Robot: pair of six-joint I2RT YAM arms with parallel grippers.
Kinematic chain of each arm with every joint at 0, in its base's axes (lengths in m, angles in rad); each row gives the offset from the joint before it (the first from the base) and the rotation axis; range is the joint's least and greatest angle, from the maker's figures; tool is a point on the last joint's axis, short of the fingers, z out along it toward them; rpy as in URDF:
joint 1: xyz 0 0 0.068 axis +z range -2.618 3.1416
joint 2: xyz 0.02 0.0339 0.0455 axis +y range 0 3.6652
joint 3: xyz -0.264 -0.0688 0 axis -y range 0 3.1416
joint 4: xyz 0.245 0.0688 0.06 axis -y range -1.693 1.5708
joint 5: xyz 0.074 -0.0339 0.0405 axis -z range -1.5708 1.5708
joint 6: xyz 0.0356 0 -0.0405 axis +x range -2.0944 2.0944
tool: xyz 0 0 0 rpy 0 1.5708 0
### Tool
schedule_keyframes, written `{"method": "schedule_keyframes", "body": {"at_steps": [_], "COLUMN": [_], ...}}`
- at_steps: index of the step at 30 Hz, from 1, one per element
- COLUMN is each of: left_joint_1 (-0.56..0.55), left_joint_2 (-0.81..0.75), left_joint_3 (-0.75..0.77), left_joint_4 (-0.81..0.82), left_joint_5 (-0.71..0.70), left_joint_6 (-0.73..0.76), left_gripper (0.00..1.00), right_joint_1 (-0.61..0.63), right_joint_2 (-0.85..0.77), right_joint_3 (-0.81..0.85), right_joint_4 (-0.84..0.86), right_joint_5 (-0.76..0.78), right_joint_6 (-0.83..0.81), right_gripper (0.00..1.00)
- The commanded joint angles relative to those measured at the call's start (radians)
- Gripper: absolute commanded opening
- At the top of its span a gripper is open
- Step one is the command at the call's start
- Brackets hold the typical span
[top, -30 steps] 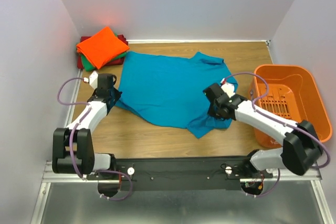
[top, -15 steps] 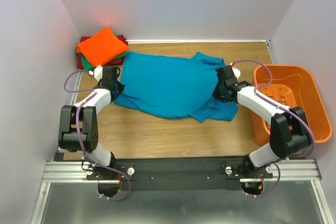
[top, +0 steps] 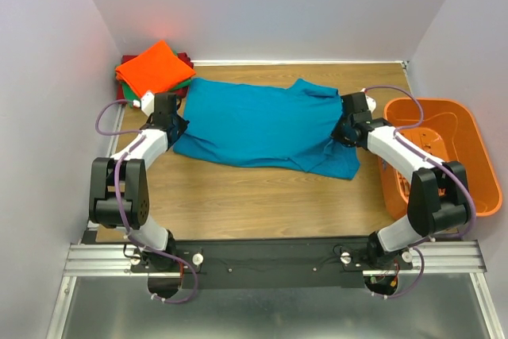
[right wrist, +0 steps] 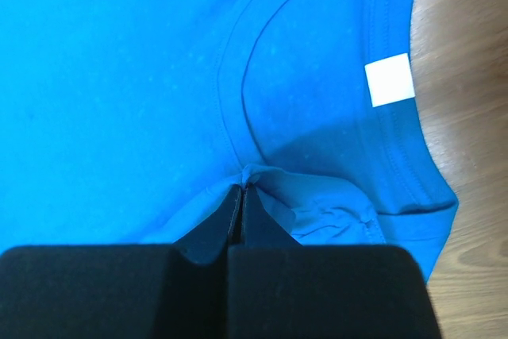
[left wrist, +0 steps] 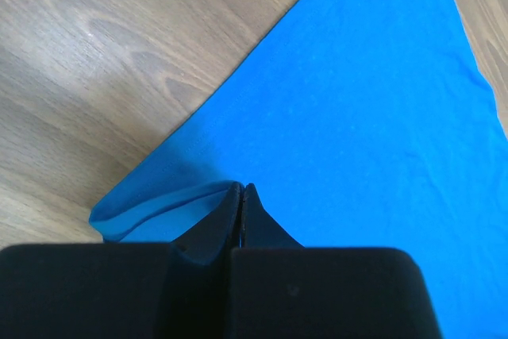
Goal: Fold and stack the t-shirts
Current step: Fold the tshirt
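A teal-blue t-shirt (top: pixel 262 125) lies spread across the wooden table, being folded over on itself. My left gripper (top: pixel 173 123) is shut on the shirt's left edge; in the left wrist view a fold of cloth (left wrist: pixel 171 204) is pinched between the closed fingertips (left wrist: pixel 241 190). My right gripper (top: pixel 343 134) is shut on the shirt's right side; the right wrist view shows cloth bunched at the tips (right wrist: pixel 242 188) beside the collar (right wrist: pixel 238 101) with its white label (right wrist: pixel 390 82). A stack of folded t-shirts, orange (top: pixel 153 69) on top of green (top: pixel 181 85) and dark red (top: pixel 125 94), sits at the back left corner.
An orange slotted plastic basket (top: pixel 468 160) stands at the table's right edge, close to the right arm. White walls close in the table at the back and on both sides.
Both grippers have carried the shirt's near edge away from me, over the rest of the shirt. The near half is not yet laid onto the far half, but the shirt covers less table.
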Motion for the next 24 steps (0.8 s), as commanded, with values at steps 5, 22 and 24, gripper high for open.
{"method": "schedule_keyframes", "body": {"at_steps": [5,22,24], "left_joint_1": [0.007,0.035,0.038], "left_joint_2": [0.009,0.004,0.015], "left_joint_3": [0.042,0.05,0.056], "left_joint_4": [-0.004,0.013,0.01], "left_joint_5": [-0.018,0.011,0.01], "left_joint_6": [-0.019,-0.008,-0.006], "left_gripper": [0.0,0.0,0.0], "right_joint_1": [-0.042,-0.094,-0.097], "right_joint_2": [-0.015,-0.043,-0.041], "right_joint_3": [0.015,-0.034,-0.034], "right_joint_4": [0.029,0.058,0.059], "right_joint_5": [-0.026,-0.079,-0.079], "right_joint_6": [-0.036,-0.05,-0.051], "right_gripper": [0.01,0.01,0.01]}}
